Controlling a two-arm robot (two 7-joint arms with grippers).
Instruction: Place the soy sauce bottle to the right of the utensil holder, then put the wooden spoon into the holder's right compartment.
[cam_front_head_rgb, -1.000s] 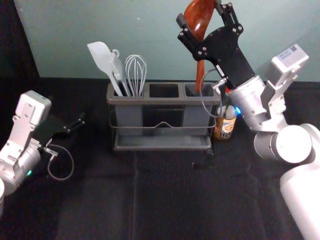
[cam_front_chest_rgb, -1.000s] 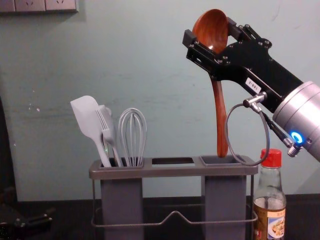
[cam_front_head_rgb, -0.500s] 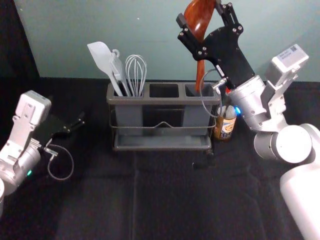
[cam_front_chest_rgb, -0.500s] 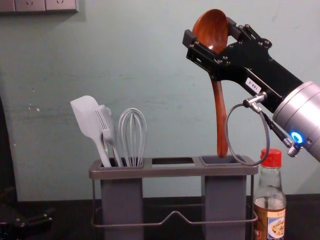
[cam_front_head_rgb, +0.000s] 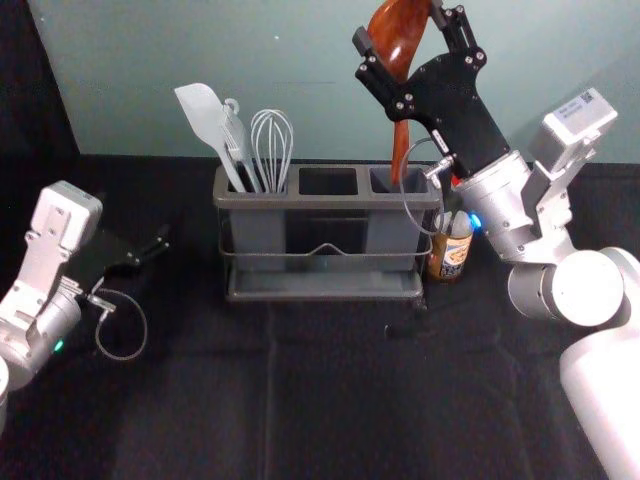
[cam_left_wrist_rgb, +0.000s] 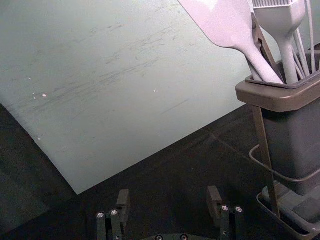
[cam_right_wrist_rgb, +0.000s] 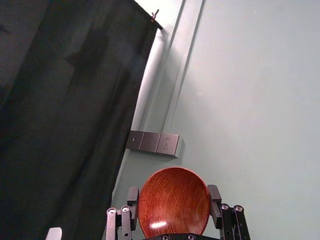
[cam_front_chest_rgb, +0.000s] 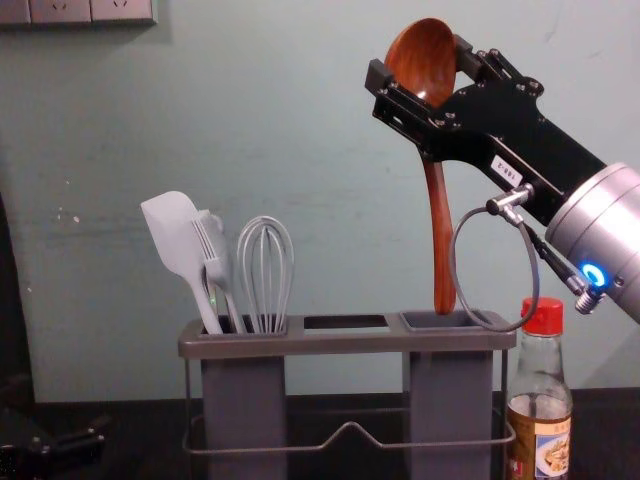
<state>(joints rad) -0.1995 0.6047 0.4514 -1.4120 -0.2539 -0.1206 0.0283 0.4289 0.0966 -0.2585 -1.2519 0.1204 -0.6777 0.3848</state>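
Observation:
High over the holder's right compartment, my right gripper (cam_front_head_rgb: 408, 55) is shut on the bowl of the wooden spoon (cam_front_head_rgb: 398, 40). In the right wrist view the right gripper (cam_right_wrist_rgb: 173, 202) has a finger on each side of the spoon's bowl (cam_right_wrist_rgb: 173, 200). The spoon (cam_front_chest_rgb: 440, 230) hangs handle down, its tip at the rim of the utensil holder (cam_front_chest_rgb: 340, 342). Right beside the holder stands the soy sauce bottle (cam_front_chest_rgb: 540, 420), upright with a red cap. My left gripper (cam_front_head_rgb: 150, 250) is parked at the left; in its wrist view the left gripper (cam_left_wrist_rgb: 169, 202) is open and empty.
A white spatula (cam_front_chest_rgb: 180, 235), a brush and a whisk (cam_front_chest_rgb: 265, 270) stand in the holder's left compartment. The wall (cam_front_chest_rgb: 330, 120) rises behind the table, and a switch panel (cam_front_chest_rgb: 90, 10) is mounted on it at the upper left.

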